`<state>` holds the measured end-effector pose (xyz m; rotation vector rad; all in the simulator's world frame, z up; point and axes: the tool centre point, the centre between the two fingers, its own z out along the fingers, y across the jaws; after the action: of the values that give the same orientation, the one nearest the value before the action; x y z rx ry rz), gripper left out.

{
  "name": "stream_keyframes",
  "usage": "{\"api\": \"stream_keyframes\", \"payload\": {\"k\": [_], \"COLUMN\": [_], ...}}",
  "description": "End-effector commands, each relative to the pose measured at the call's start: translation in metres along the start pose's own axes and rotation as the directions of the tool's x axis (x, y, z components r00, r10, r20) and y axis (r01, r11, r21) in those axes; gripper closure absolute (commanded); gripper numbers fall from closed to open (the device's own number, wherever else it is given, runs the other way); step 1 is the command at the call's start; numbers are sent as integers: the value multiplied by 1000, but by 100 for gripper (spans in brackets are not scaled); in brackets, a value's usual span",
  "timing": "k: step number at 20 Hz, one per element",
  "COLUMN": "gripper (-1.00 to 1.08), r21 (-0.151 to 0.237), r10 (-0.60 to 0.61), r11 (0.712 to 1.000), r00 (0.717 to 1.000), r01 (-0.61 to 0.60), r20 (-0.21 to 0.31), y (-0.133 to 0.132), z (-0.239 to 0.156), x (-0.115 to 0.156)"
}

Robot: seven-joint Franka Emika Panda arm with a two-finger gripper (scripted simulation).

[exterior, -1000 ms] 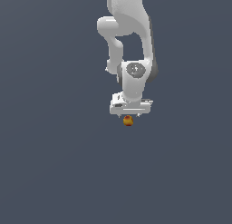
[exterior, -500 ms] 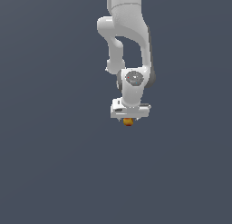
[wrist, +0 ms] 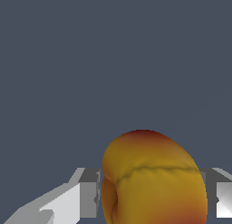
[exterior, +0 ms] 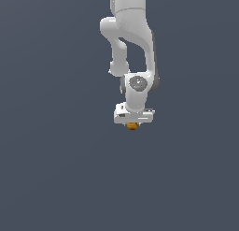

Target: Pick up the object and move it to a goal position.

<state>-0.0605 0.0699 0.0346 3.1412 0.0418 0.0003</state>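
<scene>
The small round yellow-orange object with red patches (wrist: 152, 177) sits between the two grey fingers (wrist: 89, 193) of the white robot gripper (exterior: 132, 124), which is pinched closed on it from either side. In the wrist view the fruit-like ball fills the space between the finger pads, a shallow crease running across its skin and a dimple at one end. In the exterior view the same object (exterior: 132, 126) shows only as a tiny orange dot peeping out below the gripper's white body, far smaller than the hand that holds it.

Judging by its size and its smooth, rounded look, the object is likely light, so weight should be no trouble. The risk lies in its shape: a curved, glossy surface gives flat pads little to bear on, and it could roll or squirt out if the squeeze is off-centre. The hold looks sound as it stands, with the pads meeting the ball across its widest part, near the middle. Whether it is firm or yielding cannot be told from the render.

Around it there is only the plain dark grey-blue floor (exterior: 56, 178); whether the ball is touching the floor or lifted clear cannot be told. The white jointed arm (exterior: 133, 43) rises above the gripper. No goal marker is visible in either view.
</scene>
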Motion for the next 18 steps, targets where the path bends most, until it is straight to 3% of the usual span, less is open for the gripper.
{"api": "stream_keyframes", "payload": {"k": [1, 10, 18], "gripper": [108, 108, 108], "r21": [0, 0, 1], "r10": [-1, 0, -1], "r11": [1000, 1000, 1000], "r00": [1000, 1000, 1000], "r01": [1, 0, 1], "r20": [1, 0, 0], "y": [0, 5, 47], "z": [1, -5, -40], "x": [0, 2, 16]}}
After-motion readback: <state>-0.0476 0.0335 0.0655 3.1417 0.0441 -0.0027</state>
